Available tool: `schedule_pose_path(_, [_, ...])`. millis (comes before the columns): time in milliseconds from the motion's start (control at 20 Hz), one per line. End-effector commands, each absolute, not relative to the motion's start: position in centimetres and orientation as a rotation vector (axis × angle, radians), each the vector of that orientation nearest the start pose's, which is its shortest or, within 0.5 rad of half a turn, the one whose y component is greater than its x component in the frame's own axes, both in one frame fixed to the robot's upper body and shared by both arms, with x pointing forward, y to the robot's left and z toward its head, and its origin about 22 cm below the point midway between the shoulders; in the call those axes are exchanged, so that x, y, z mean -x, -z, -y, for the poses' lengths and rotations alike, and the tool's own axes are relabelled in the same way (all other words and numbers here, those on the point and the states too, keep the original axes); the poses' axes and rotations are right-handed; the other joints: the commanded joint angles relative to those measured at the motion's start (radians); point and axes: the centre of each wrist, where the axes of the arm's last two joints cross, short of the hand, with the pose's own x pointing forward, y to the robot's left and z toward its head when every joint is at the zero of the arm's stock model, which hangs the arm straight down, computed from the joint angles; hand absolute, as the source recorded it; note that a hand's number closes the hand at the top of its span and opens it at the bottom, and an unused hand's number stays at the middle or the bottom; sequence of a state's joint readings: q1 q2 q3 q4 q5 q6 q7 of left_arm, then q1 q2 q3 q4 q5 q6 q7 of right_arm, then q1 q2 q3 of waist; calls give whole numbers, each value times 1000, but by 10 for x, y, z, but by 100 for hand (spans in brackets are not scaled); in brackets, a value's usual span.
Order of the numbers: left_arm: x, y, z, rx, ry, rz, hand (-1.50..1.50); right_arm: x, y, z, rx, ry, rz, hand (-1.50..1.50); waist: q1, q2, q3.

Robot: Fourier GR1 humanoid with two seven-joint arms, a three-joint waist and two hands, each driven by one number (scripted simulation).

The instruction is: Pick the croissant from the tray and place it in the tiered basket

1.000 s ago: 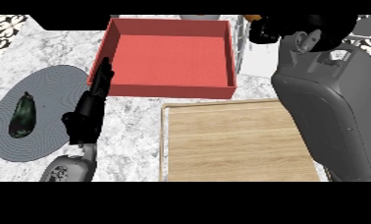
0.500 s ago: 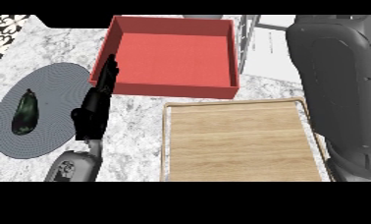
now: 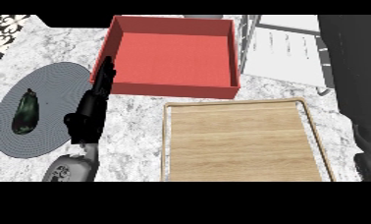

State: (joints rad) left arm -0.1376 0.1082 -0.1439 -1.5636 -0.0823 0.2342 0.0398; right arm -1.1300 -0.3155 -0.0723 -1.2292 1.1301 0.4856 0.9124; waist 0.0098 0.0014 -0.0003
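From where I stand, the left hand [image 3: 90, 116] is parked over the front left corner of the red box [image 3: 167, 90]. Its fingers [image 3: 106, 74] are straight and point away from the robot, and it holds nothing.

The right hand itself is out of sight. Only the right forearm [image 3: 349, 75] shows, a dark bulk along the right edge beside the tiered basket [image 3: 284, 46].

I can't find the croissant anywhere. It isn't on the wooden tray [image 3: 167, 139], in the red box, or on the pale basket shelf I can see. My guess is that the right hand has it somewhere past the edge of the view, so the step in hand looks like the placing.

To do that well, the hand should come in over a shelf and between the wire uprights, then lower until the croissant rests. Only then should it open, and it should draw back without catching the frame. The left hand is best left alone.

Further left, a dark aubergine [image 3: 25, 112] lies on a round grey mat [image 3: 62, 83], well clear of all this.
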Motion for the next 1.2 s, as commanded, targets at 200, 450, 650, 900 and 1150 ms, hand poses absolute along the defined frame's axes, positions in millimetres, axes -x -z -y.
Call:
schedule_pose_path(200, [-272,-27,-199,-205,111,1675,0,-428,-282,208,1416,-607,896,150,2,3,0])
schedule_pose_path(450, [-264,-29,-212,-188,119,1668,0,-431,-267,247,1211,-331,985,-150,8,4,1])
schedule_pose_path(650, [-274,-33,-202,-193,117,1682,0,-428,-248,246,1152,-233,1103,-150,0,2,1])
schedule_pose_path(900, [-266,-38,-200,-193,112,1691,0,-412,-274,273,1161,57,1226,-150,-4,-3,1])
schedule_pose_path(1150, [-276,-24,-207,-221,97,1648,0,-376,-295,305,1187,242,1160,-150,-36,-8,0])
